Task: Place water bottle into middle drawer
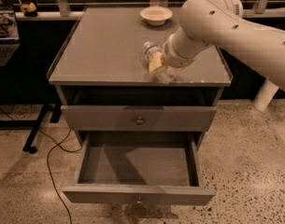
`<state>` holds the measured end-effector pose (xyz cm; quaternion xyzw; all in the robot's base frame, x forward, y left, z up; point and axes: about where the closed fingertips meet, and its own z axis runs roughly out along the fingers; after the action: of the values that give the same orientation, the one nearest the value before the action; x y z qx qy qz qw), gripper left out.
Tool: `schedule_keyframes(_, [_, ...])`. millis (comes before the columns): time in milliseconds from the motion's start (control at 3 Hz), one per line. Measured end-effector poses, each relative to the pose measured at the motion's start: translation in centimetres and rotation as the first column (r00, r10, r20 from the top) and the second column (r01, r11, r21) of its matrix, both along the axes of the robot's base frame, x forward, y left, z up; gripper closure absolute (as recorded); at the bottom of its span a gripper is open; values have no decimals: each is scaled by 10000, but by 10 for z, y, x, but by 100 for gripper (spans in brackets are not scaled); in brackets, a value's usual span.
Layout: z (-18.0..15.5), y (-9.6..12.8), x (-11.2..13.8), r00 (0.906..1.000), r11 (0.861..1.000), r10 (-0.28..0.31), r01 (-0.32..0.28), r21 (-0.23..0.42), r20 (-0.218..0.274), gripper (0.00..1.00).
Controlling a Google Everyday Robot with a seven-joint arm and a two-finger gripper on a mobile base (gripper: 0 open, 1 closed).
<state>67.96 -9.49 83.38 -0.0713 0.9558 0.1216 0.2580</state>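
Observation:
The water bottle [150,53], clear with a white cap and a pale label band, lies with its cap to the back left, on the front right part of the cabinet top [104,45]. My gripper [159,67] is closed around its lower body, one yellowish finger [155,63] across it. The bottle's base shows just in front of the gripper. The middle drawer [137,194] is pulled out below; its inside [137,164] is bare and its knob [138,200] shows on the front.
The upper grey drawer [100,118] is shut. A shallow cream bowl [156,15] stands at the back of the cabinet top. A dark desk with a laptop [4,36] is at the left, and a cable [51,157] runs over the floor.

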Motion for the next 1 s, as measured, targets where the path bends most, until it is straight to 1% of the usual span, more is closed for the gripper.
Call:
schedule_keyframes(333, [0, 0, 0, 10000, 10000, 0, 0, 0, 0, 100])
schedule_keyframes(667, [0, 0, 0, 10000, 10000, 2, -2, 0, 0, 100])
schedule_keyframes(1000, [10, -7, -10, 9987, 9989, 461, -462, 26, 232, 100])
